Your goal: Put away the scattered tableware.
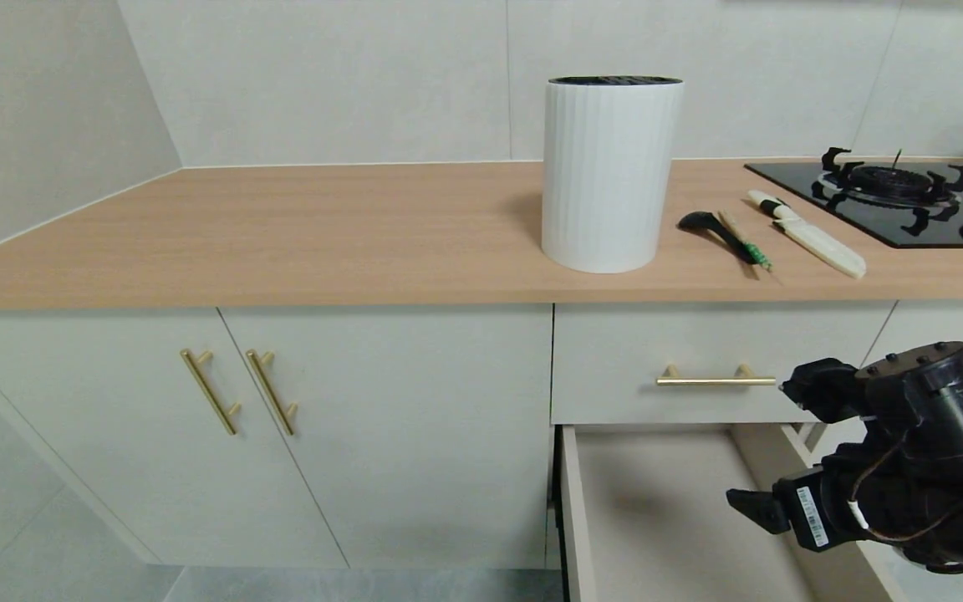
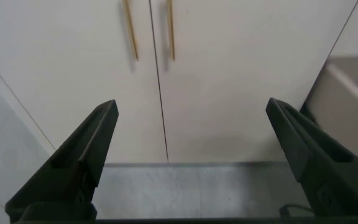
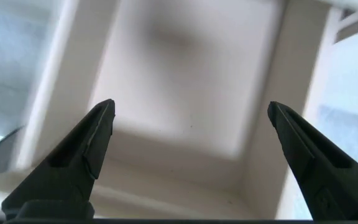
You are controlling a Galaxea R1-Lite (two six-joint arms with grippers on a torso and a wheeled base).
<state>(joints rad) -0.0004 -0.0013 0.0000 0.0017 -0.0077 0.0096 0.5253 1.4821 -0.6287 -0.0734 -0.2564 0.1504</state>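
Head view: black spoon, chopsticks, knife lie on counter beside white holder; all light, stiff, prob. slick; grip mid-handle; right gripper spread wide over drawer; left gripper likewise agape.

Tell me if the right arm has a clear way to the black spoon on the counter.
Probably yes. The right gripper, fingers open, hangs over the open drawer, lower than the counter; the black spoon lies uncovered right of the white holder. It must rise past the counter edge first.
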